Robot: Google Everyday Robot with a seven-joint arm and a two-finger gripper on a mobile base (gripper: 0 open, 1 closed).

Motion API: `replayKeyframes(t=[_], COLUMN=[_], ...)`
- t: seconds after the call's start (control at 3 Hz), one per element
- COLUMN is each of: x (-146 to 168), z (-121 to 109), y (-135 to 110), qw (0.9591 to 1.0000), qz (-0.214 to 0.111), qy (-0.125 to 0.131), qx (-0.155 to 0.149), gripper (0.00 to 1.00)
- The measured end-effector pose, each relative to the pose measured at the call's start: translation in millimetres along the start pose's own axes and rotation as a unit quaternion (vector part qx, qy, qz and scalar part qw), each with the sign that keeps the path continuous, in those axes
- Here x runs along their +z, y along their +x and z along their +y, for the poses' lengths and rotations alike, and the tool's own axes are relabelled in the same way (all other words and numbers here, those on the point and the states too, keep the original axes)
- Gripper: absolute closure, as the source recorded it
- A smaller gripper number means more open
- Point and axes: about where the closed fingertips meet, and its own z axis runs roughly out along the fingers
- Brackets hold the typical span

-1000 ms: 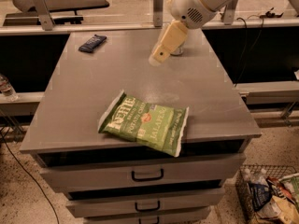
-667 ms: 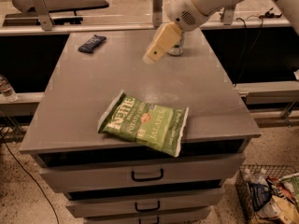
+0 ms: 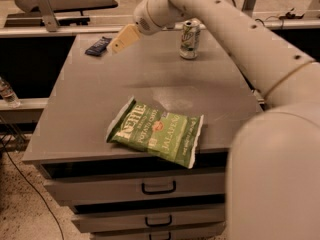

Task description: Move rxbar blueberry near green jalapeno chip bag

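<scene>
Grey drawer cabinet point(image 3: 90, 114) seen at centre, top lit dim and warm | drawers point(image 3: 110, 190) fitted with black handles point(image 3: 158, 188) | speckled floor point(image 3: 17, 214) noted lower left, black cable point(image 3: 26, 181) trailed across it | clear bottle point(image 3: 7, 93) stood on left ledge | gripper point(image 3: 122, 38) held over cabinet's far-left corner

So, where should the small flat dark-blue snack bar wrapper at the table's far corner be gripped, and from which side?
Probably across its narrow width at mid-length, descending from above: the dark-blue bar wrapper lies flat on the grey table, so only its thin long edges offer purchase. The gripper hovers close beside it.
</scene>
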Motion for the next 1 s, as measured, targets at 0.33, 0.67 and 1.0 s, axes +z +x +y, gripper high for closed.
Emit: replayKeyframes(t=[0.33,0.67,1.0], x=[80.7,131.1,157.8], z=[-7.5,-13.9,-18.1], y=[-23.4,-40.9,-37.8], qw=[0.9992,0.9984,0.9977], qz=[-0.023,-0.025,0.001], qy=[-0.015,-0.014,-0.004], qx=[0.03,0.05,0.067], gripper=[0.0,0.0,0.0])
